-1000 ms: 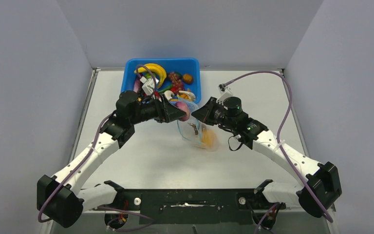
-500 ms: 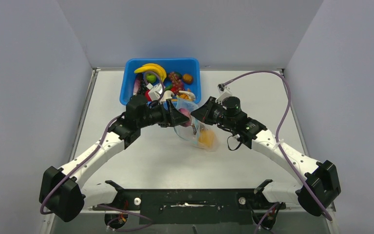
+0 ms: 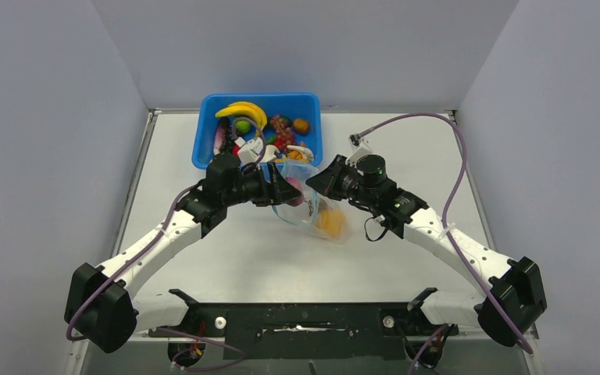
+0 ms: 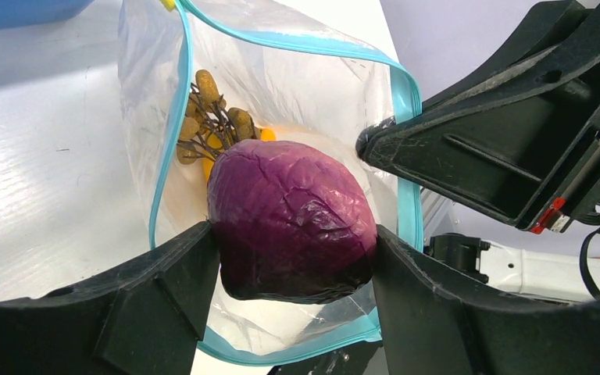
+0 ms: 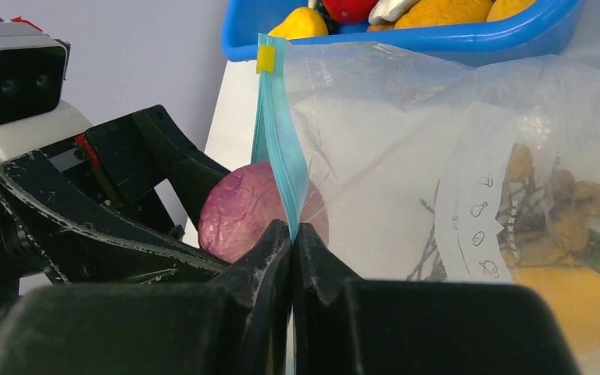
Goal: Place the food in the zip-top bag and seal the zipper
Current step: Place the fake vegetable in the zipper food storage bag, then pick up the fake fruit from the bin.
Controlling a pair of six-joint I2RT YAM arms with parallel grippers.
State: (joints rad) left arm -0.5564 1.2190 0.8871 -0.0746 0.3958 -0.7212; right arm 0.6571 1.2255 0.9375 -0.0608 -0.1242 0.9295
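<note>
Lowered over the last second, the left jaws now have a purple toy cabbage (image 4: 293, 230) at the mouth of the zip-top bag (image 3: 312, 217), while the right arm is keeping its place. The left jaws are opening around the cabbage, and it is sitting right in the opening, ringed by the teal zipper (image 4: 173, 101). The right jaws are pinched shut on the zipper strip at the opposite side of the mouth, holding the opening up and spread, with the yellow slider tab (image 5: 265, 58) standing above them. Deeper inside, an orange piece (image 3: 330, 223) and a twiggy brown-and-yellow piece (image 4: 211, 117) are already lying in the bag, which is resting on the worktop (image 3: 406, 148) just in front of the tub. The loading step looks to be in hand, with a banana bunch (image 3: 244, 111) and other food waiting in the tub and sealing not yet begun. Next, the cabbage probably needs to drop further past the strip as the left jaws let go, then a clean withdrawal that does not drag the floppy film.
</note>
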